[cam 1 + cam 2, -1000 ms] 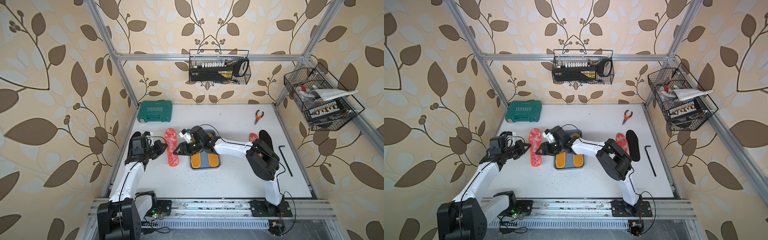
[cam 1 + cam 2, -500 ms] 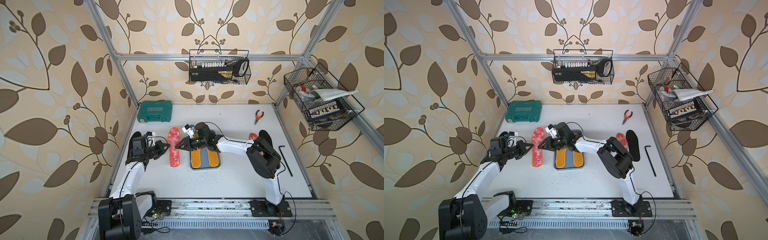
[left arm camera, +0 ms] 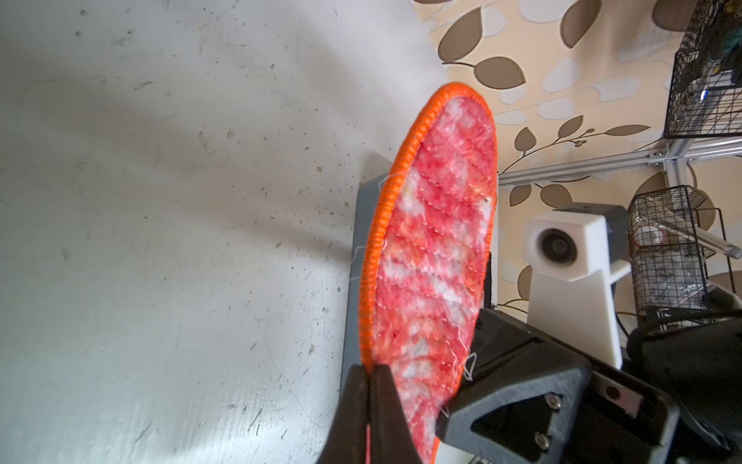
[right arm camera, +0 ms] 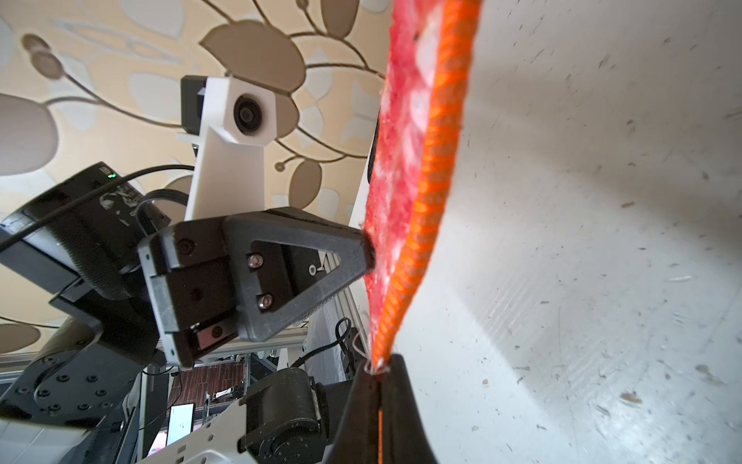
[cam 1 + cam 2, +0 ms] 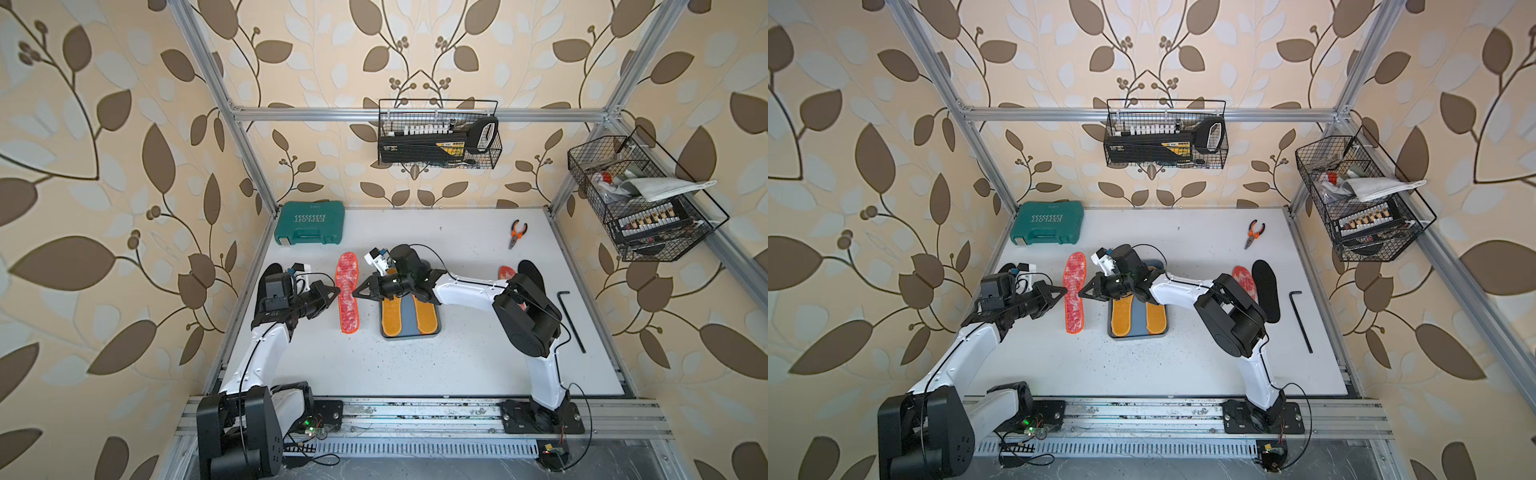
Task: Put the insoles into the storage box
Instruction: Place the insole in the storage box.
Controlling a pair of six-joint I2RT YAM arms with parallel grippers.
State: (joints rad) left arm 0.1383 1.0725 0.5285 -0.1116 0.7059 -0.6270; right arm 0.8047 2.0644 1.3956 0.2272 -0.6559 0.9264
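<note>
- Far left, at the rear wall: green tool case (image 5: 309, 222), lid down, well apart from the work and no part of this job.
- Left gripper (image 5: 334, 292): jaws pinched together on the orange edging of the mottled insole (image 5: 348, 307), about mid-length. The left wrist view shows the edging running in between the fingertips (image 3: 353, 397).
- Mottled insole: held between the two grippers, just beside the storage box (image 5: 411, 336) on its left side. The wrist views suggest it is tilted and clear of the table (image 5: 415, 374). Both long edges are gripped, probably to keep a floppy sheet from sagging, or as a hand-over to the arm nearer the box.
- Right gripper (image 5: 356, 293): clamped tight on the opposite edge. Its arm reaches across the box to get there, and the right wrist view shows the edging nipped at the tips.
- Storage box: two mustard insoles (image 5: 391, 313) lie lengthwise side by side, with a bare blue-grey strip between them. Judgement: the floor is nearly taken, so the next insole has to go on top.
- Right of the box: another mottled insole (image 5: 505, 272) and a black insole (image 5: 530, 268) lie flat, close together and partly hidden by the right arm — not yet stored.
- Behind these insoles: pliers; further right: a hex key (image 5: 571, 320), both untouched.
</note>
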